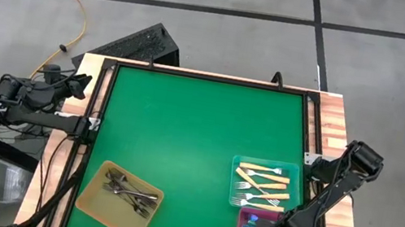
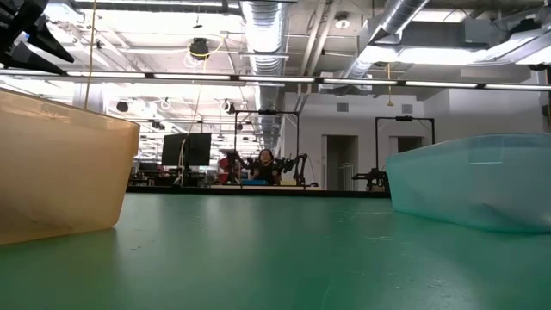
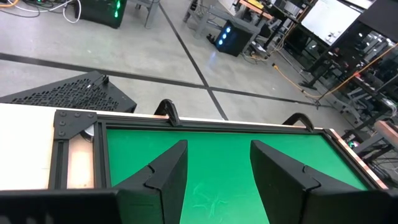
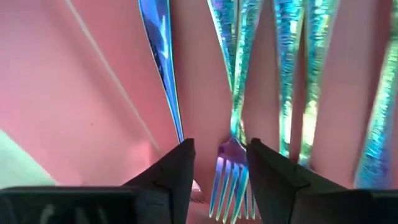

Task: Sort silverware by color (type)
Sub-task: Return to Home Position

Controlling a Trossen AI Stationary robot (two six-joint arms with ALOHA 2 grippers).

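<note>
Item: sorting table, all stock binned. No loose fork shows on the flat green table mat [image 1: 184, 127] in the high view, so by my judgement the sorting itself is finished and the step in hand is the retreat of the working arm to its rest pose. Contents: dark-grey plain metal forks [image 1: 127, 192] piled in the translucent yellow square tray [image 1: 99, 191], lower left of the high view; silver forks with cream handles [image 1: 260, 185] in the teal square tray [image 1: 292, 171], right of centre; shiny iridescent blue-purple forks [image 4: 236, 74] lying side by side on the floor of the pink square tray [image 4: 93, 93], lower right corner. Right gripper [image 4: 219, 155]: low inside the pink tray, fingers apart and holding nothing, the tines of one iridescent fork showing in the gap beneath them. The right arm reaches down the frame from its base at the right edge of the table, wrist bent down into the tray. Left gripper [image 3: 219, 146]: parked at the left edge of the high view, arm folded, fingers apart and empty, looking across the mat. Next move, as I judge it: raise the right gripper straight up, clear of the forks and the tray wall, before folding the arm back, so that no fork is dragged along.
</note>
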